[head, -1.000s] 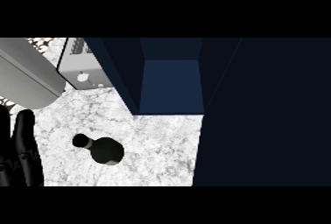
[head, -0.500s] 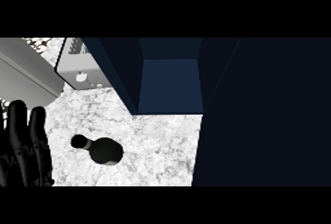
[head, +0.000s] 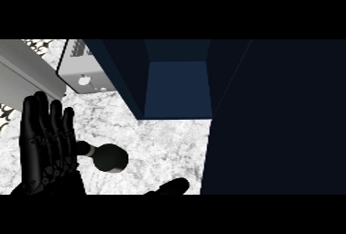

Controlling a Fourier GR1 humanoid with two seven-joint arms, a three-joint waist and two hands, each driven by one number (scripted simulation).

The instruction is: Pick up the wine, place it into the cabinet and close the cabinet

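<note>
The wine bottle (head: 108,158) is black and stands on the marble counter (head: 162,141), seen from above with its neck pointing left. My left hand (head: 46,141) is open with straight fingers, just left of the bottle, its edge at the bottle's neck. A small part of my right hand (head: 169,187) shows at the lower edge, right of the bottle and apart from it. The cabinet (head: 177,87) is dark blue and stands open beyond the bottle, with its door (head: 277,119) swung out along the right.
A grey appliance (head: 82,71) stands at the back left beside the cabinet's left wall. A grey slab (head: 24,73) runs along the far left. The open door fills the right side of the view.
My left hand has risen from the lower left edge and moved right, up to the bottle's neck. My right hand has come into view at the lower edge.
</note>
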